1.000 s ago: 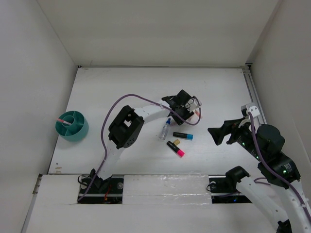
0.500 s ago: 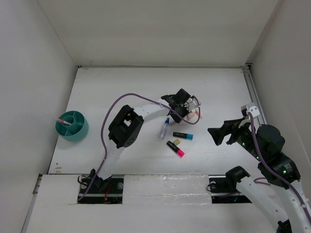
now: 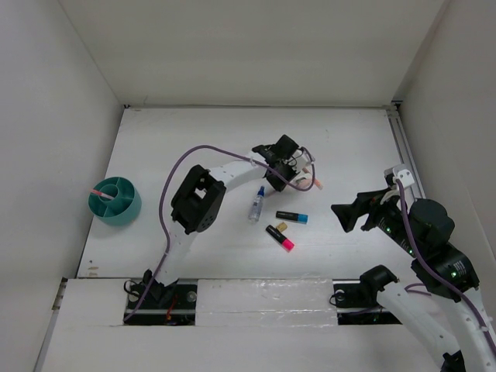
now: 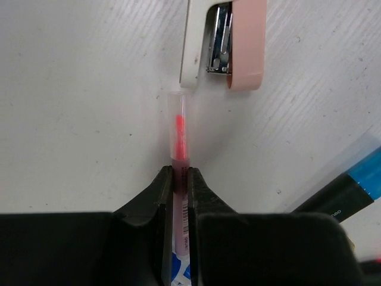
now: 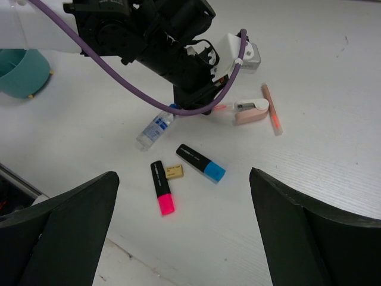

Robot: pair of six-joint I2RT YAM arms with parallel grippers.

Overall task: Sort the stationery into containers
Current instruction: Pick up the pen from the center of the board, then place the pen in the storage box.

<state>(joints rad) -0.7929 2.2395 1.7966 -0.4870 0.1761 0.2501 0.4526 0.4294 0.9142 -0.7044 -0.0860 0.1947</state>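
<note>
Gripping the clear pen (image 4: pixel 180 128) mid-barrel, the left end effector (image 4: pixel 180 179) is clamped shut and should lift straight up, since the stapler (image 4: pixel 223 42) sits just ahead.

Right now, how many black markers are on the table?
2. The blue-ended marker lies mid-table; the pink-ended marker beside it, by the tan bit. The left arm may hide more.
</note>
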